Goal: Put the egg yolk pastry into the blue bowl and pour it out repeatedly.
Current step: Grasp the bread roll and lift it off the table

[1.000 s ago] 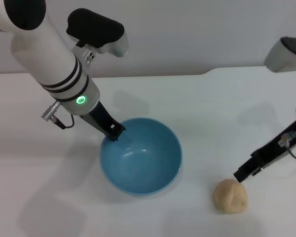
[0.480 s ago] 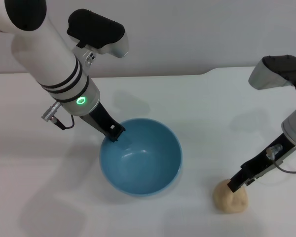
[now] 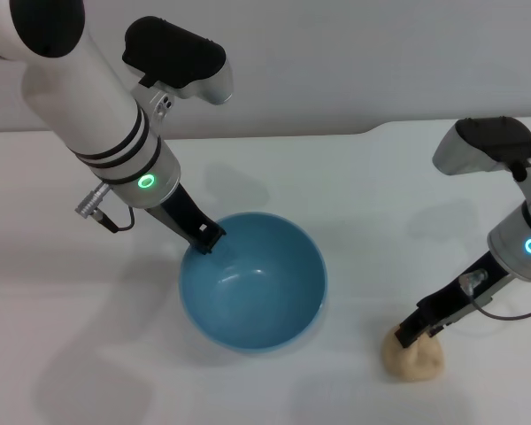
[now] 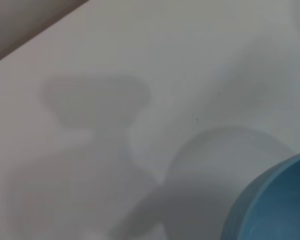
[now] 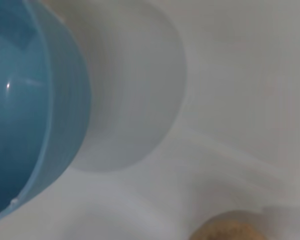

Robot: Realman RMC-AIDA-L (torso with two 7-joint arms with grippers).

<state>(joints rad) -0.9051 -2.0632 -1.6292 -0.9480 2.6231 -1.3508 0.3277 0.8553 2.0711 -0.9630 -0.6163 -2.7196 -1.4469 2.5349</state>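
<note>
Pastry [image 3: 412, 355] sits on desk [image 3: 372, 204] at near right, well apart from bowl [image 3: 252, 280]. Over last sec right claw [image 3: 411, 335] came down & in, now touching pastry top; jaw gap can't be told. Means pick is abt to start, pastry not yet lifted. Bowl empty, mid-desk. Farther back, left claw [image 3: 203, 237] unmoved, clamped on bowl's far-left rim, ready to tip later.

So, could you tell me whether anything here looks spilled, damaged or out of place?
Nothing stands out: the blue bowl sits upright and empty, and the egg yolk pastry lies whole on the table beside it.
</note>
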